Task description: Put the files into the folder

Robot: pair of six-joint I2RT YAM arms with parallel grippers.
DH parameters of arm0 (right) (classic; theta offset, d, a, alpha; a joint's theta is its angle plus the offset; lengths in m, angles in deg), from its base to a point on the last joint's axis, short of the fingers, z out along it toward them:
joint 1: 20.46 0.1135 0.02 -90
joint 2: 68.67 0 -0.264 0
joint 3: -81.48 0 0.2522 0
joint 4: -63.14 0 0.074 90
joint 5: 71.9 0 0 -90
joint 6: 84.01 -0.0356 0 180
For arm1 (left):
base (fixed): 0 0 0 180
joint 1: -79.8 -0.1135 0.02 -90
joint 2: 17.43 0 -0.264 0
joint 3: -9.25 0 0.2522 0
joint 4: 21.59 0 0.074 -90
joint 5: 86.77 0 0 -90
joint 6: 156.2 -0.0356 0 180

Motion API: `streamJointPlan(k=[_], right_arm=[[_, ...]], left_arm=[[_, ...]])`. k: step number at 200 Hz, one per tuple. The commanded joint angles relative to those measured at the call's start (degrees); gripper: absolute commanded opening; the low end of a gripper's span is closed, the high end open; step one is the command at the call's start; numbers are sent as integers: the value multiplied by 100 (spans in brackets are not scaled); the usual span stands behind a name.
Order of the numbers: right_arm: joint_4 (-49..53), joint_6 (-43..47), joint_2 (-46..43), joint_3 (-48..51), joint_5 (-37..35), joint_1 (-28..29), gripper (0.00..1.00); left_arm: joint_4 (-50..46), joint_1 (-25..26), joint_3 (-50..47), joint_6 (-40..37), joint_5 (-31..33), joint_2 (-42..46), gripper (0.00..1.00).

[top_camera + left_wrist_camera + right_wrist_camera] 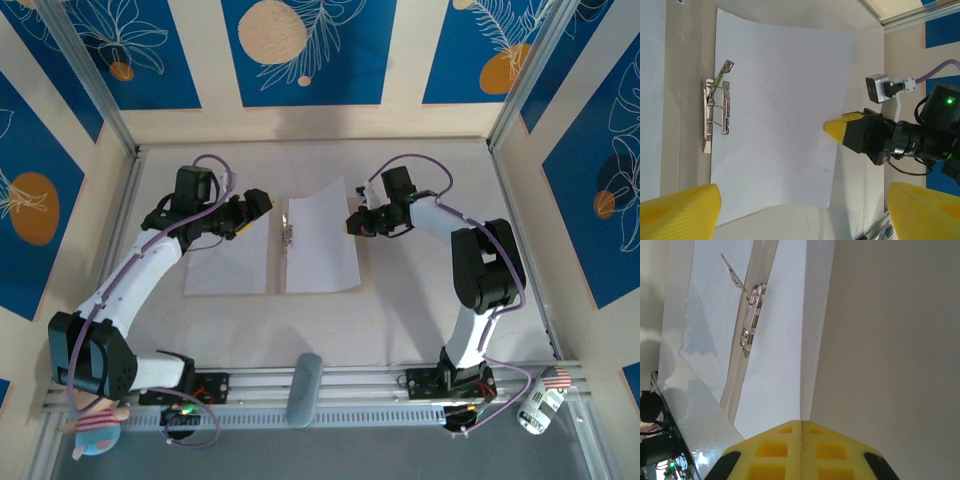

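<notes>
The tan folder (277,262) lies open on the table, with a metal clip (287,235) raised at its spine. One white file (228,265) lies flat on the left panel. The other file (318,245) covers the right panel, its right edge lifted and curled. My right gripper (352,223) is shut on that raised edge; in the right wrist view the sheet (775,365) runs straight into the closed yellow fingertips (800,432). My left gripper (262,203) hovers open over the spine's far end, holding nothing. The left wrist view has its fingers (680,212) wide apart above the right file (780,115) and the clip (717,105).
Aluminium rails run along the near edge, with a grey handle-like piece (305,388) on them. A plush toy (95,432) sits at the near left corner and a printed can (540,400) at the near right. Patterned walls enclose the table on three sides.
</notes>
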Motion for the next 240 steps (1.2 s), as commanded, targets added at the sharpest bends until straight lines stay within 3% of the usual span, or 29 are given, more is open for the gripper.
streamJointPlan(k=[1, 181, 240], right_arm=[[191, 174, 72, -173, 155, -78, 0], [49, -41, 317, -270, 432, -111, 0], [60, -331, 386, -323, 312, -128, 12]], left_arm=[[-69, -88, 2, -121, -146, -32, 86], [-28, -88, -36, -81, -157, -45, 86], [-31, -87, -48, -88, -163, -51, 86]])
